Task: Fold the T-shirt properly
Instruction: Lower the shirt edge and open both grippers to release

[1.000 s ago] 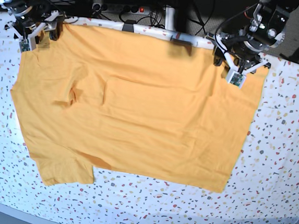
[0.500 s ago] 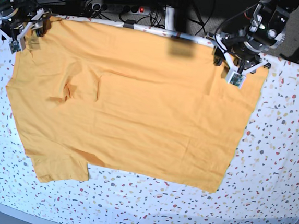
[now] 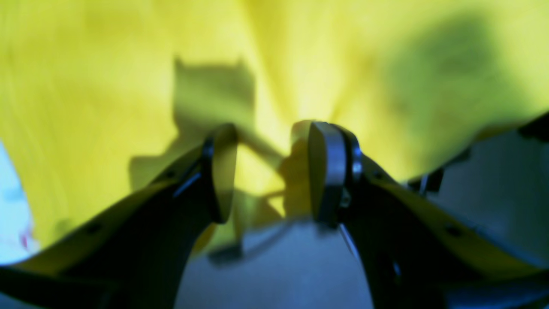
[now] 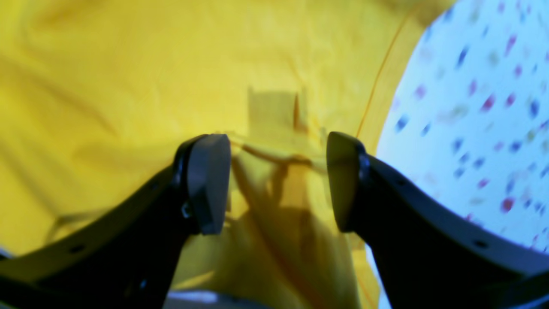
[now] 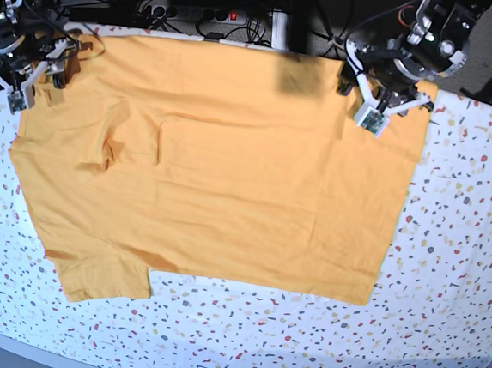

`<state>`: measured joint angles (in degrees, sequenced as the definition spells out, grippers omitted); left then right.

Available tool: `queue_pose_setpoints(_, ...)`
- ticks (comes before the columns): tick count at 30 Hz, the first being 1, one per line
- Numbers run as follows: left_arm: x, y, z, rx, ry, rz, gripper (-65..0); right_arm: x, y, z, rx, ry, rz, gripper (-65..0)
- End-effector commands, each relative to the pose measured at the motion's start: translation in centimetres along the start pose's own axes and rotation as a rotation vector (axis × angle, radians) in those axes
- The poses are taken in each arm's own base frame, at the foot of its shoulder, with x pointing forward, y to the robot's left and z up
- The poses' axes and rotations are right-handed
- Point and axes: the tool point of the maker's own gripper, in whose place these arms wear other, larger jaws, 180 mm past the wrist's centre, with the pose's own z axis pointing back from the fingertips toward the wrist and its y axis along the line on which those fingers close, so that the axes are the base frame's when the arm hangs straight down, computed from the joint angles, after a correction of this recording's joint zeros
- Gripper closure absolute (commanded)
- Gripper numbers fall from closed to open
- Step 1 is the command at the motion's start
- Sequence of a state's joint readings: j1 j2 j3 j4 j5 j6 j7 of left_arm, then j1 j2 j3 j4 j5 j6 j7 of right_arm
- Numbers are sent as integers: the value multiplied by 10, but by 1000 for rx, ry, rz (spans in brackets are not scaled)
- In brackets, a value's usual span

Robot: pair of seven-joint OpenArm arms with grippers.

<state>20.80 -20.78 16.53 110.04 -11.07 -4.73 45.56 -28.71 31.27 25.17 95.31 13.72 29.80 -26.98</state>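
Observation:
The orange-yellow T-shirt (image 5: 230, 174) lies spread flat on the speckled tablecloth, one sleeve toward the front left. In the base view my left gripper (image 5: 378, 108) stands over the shirt's back right corner. My right gripper (image 5: 33, 79) is at the back left corner. The left wrist view shows the left gripper (image 3: 270, 171) with jaws apart, tips above the yellow T-shirt (image 3: 107, 86). Seen from the right wrist, the right gripper (image 4: 274, 180) has its jaws wide apart over a wrinkled hem of the T-shirt (image 4: 107, 64).
The white speckled tablecloth (image 5: 447, 253) (image 4: 472, 107) shows right of and in front of the shirt, and beside the right gripper. Cables and a power strip (image 5: 201, 12) run behind the table's back edge. A dark post (image 5: 295, 16) stands at the back centre.
The shirt has slid toward the table's back and a little left. The right gripper moved left along the back edge; the left gripper shifted slightly back and left.

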Motion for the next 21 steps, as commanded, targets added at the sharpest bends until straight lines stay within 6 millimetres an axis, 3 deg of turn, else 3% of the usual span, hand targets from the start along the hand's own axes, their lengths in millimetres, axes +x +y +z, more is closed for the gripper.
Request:
queue_pose_setpoints(1, 12, 8, 4, 33, -44, -24, -264, 12, -9, 4, -18, -33, 13, -356)
queue_pose_setpoints(5, 15, 17, 4, 84, -55, -75, -264, 6, -9, 4, -14, -3, 15, -356)
queue_pose_setpoints(21, 20, 18, 4, 86, -72, -76, -264, -28, -9, 7, -20, 172, 18, -356)
